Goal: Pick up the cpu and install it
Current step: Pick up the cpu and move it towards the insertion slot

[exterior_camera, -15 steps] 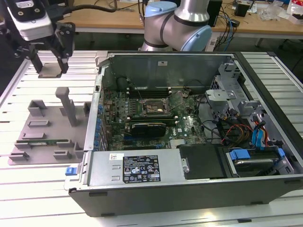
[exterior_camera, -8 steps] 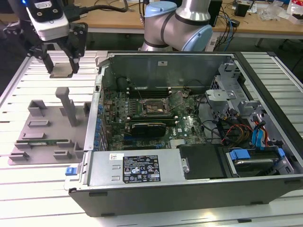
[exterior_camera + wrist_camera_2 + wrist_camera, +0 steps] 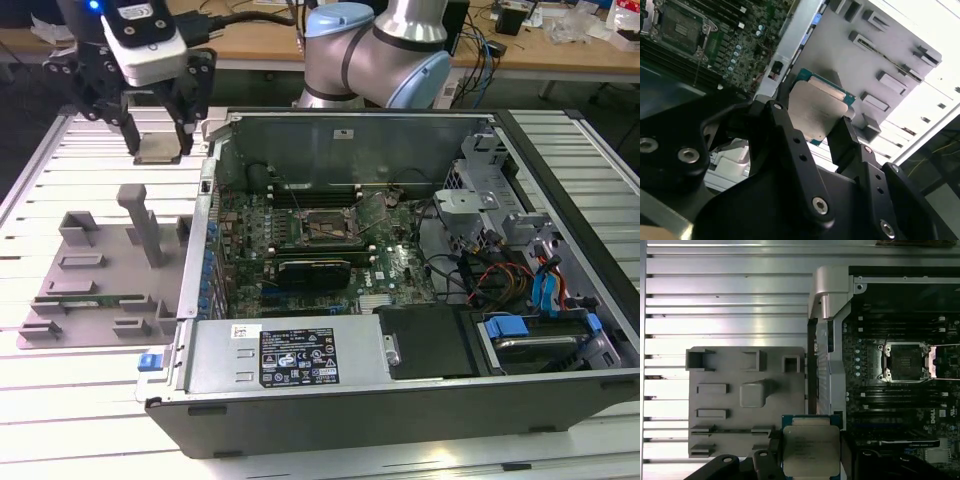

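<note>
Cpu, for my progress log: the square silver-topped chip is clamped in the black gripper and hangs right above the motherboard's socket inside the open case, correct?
No. The square silver-topped cpu is clamped in the black gripper, but hangs outside the open computer case, near the grey plastic tray, not above the black socket. The exterior view shows it.

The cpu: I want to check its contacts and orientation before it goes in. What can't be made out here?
- Underside of the cpu: faces away in both wrist views.
- One cpu edge: cut off by the first wrist view's picture edge.
- Its gripped sides: covered by the gripper in the second wrist view.
- Socket contacts: too small in the first wrist view.
</note>
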`<action>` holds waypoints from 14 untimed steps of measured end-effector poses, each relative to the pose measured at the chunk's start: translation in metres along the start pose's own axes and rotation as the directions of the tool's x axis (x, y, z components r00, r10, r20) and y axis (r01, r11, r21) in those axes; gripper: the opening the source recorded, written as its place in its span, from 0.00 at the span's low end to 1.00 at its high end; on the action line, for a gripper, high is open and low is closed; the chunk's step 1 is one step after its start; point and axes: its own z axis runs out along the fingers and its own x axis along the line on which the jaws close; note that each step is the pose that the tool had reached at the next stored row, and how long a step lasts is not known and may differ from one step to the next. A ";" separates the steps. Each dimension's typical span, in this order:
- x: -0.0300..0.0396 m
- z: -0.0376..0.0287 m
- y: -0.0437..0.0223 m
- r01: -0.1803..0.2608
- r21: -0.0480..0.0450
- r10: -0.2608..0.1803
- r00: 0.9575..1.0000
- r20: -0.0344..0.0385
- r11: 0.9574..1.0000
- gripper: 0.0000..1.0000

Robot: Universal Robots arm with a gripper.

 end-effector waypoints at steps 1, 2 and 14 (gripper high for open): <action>-0.0025 0.0000 0.0000 0.000 0.000 0.000 1.000 0.000 1.000 0.55; -0.0074 0.0001 0.0000 0.000 0.000 0.000 1.000 0.000 1.000 0.55; -0.0614 0.0007 0.0004 0.000 0.000 0.000 1.000 0.000 1.000 0.55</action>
